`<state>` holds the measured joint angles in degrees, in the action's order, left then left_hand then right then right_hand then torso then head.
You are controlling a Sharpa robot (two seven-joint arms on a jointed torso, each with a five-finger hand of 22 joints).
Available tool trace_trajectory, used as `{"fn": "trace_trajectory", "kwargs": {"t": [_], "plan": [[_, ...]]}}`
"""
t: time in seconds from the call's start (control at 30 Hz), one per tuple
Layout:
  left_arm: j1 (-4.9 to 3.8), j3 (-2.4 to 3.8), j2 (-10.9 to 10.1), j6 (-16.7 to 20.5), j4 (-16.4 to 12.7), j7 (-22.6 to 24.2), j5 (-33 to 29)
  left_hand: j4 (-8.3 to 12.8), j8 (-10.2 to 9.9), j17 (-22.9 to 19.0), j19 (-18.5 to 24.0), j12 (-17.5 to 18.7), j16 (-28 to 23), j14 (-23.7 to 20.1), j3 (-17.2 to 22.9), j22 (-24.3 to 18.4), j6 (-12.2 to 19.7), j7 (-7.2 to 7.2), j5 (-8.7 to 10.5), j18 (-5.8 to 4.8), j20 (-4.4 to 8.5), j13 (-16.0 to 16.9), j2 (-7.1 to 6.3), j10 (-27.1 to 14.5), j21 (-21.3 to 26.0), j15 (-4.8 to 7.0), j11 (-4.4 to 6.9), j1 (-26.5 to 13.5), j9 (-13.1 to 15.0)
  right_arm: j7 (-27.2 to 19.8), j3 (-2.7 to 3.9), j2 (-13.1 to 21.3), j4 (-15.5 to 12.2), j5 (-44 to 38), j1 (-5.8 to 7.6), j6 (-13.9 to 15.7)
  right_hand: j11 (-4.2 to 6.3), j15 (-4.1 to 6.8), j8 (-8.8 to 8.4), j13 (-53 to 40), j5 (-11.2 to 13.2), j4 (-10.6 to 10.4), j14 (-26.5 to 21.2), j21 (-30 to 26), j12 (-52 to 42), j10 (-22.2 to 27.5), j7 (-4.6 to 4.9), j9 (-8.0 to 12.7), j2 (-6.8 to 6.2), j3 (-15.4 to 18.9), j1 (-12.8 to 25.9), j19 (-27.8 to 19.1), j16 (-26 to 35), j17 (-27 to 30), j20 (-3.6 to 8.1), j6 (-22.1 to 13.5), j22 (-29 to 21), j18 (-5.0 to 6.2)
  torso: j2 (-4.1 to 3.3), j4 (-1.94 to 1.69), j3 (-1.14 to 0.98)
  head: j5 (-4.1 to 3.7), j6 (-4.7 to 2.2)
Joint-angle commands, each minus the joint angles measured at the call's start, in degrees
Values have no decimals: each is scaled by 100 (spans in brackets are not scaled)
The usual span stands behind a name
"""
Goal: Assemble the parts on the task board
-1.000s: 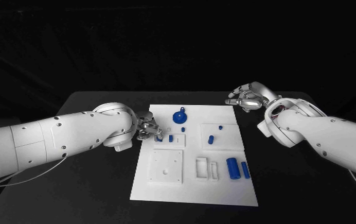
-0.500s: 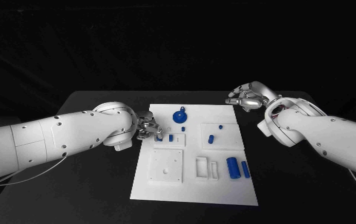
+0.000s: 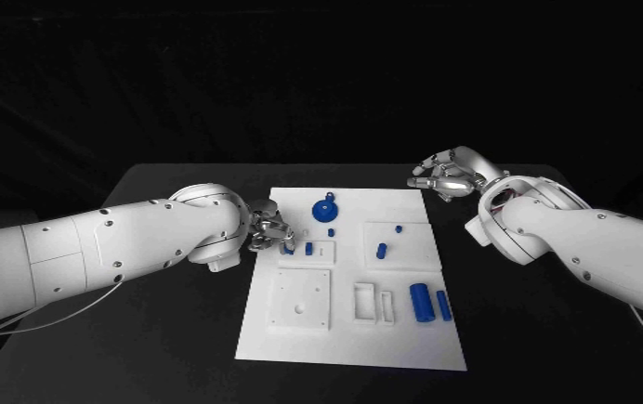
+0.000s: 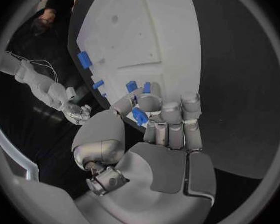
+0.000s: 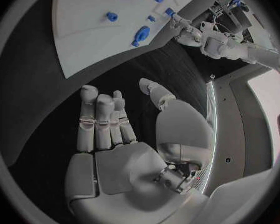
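At the board's [image 3: 351, 330] left edge, the left hand [image 3: 269, 233] hides its grasp from the head view; the left wrist view shows a small blue part [image 4: 139, 116] pinched in its fingertips, seemingly just over the board. The right hand [image 3: 449, 175] hovers beyond the board's far right corner, fingers apart, empty. Nothing has moved since earlier.

Left hand [image 3: 269, 234] blocks the task board [image 3: 351, 348]'s left edge.

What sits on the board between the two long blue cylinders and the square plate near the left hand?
In the head view, two white open rectangular frames lie between the blue cylinders and the square plate on the task board.
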<state>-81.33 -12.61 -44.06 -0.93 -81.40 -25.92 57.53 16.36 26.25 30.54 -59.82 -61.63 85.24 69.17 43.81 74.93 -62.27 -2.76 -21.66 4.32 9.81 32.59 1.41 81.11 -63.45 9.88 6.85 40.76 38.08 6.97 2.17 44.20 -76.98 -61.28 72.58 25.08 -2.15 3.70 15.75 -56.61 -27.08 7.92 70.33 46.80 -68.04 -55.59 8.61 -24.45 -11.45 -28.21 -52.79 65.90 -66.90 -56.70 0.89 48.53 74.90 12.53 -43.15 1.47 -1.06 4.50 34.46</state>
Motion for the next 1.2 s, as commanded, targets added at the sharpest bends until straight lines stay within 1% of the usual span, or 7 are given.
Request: {"fn": "trace_trajectory", "kwargs": {"t": [0.03, 0.2, 0.37, 0.7, 0.9, 1.2], "plan": [[28, -16, 56, -22, -34, 70, -23, -143, 35, 9, -46, -30, 33, 231, 137, 79, -854, 427, 10, 64, 598, 9, 80, -52, -22, 264, 96, 16, -7, -24, 3, 0, -7, -5, -2, -27, -33, 15, -18, 5, -40, -22, 17, -31, -35, 13, 37, 9, -11, 21, 32, 37, -1, 7, 8, 1, 90, 247, 0, 1, -2, -8, 1], [28, -16, 80, -61, -33, 69, -23, -143, 39, 11, -49, -37, 36, 234, 141, 80, -856, 430, 1, 67, 599, 12, 91, -53, -26, 265, 98, 17, -7, -6, 3, 6, -10, -15, -2, -45, -33, 15, -18, 7, -44, -22, 18, -31, -36, 13, 37, 9, -11, 21, 32, 37, -1, 7, 8, 1, 90, 247, 0, 0, -4, -15, 7], [28, -16, 103, -110, -47, 58, -7, -118, 46, 18, -51, -50, 41, 237, 167, 83, -856, 434, -68, 77, 602, 15, 73, -64, -36, 265, 103, 49, -8, -7, 3, 6, -13, -16, -2, -49, -33, 15, -18, 8, -48, -20, 18, -31, -37, 14, 37, 10, -11, 21, 30, 38, -1, 8, 8, 0, 91, 247, 0, 1, -2, -17, 8], [28, -16, 99, -186, -51, 24, 105, -109, 49, 22, -56, -60, 43, 239, 190, 84, -855, 438, -98, 84, 604, 17, 61, -69, -46, 264, 108, 98, -10, -7, 3, 6, -8, -16, -2, -56, -33, 15, -18, 11, -53, -19, 18, -32, -39, 14, 37, 10, -13, 23, 30, 38, -1, 9, 8, 0, 91, 247, 1, 0, -1, -14, 19], [28, -16, 82, -211, -49, -10, 164, -104, 55, 28, -59, -70, 48, 244, 201, 85, -857, 441, -163, 87, 601, 19, 58, -74, -56, 262, 111, 128, -11, -6, 3, 6, -6, -16, -2, -61, -33, 15, -17, 13, -55, -19, 18, -32, -41, 14, 37, 10, -13, 24, 31, 39, -2, 9, 8, 0, 91, 247, 0, -2, 1, -11, 37], [28, -16, 54, -255, -17, -45, 192, -98, 62, 35, -58, -83, 53, 247, 206, 85, -860, 444, -271, 90, 598, 22, 52, -81, -68, 258, 114, 151, -14, -4, 3, 7, -8, -17, -2, -64, -33, 15, -17, 15, -57, -20, 19, -32, -42, 14, 37, 10, -12, 26, 32, 39, -2, 10, 8, 0, 92, 247, 1, -4, 3, -12, 40]]}}
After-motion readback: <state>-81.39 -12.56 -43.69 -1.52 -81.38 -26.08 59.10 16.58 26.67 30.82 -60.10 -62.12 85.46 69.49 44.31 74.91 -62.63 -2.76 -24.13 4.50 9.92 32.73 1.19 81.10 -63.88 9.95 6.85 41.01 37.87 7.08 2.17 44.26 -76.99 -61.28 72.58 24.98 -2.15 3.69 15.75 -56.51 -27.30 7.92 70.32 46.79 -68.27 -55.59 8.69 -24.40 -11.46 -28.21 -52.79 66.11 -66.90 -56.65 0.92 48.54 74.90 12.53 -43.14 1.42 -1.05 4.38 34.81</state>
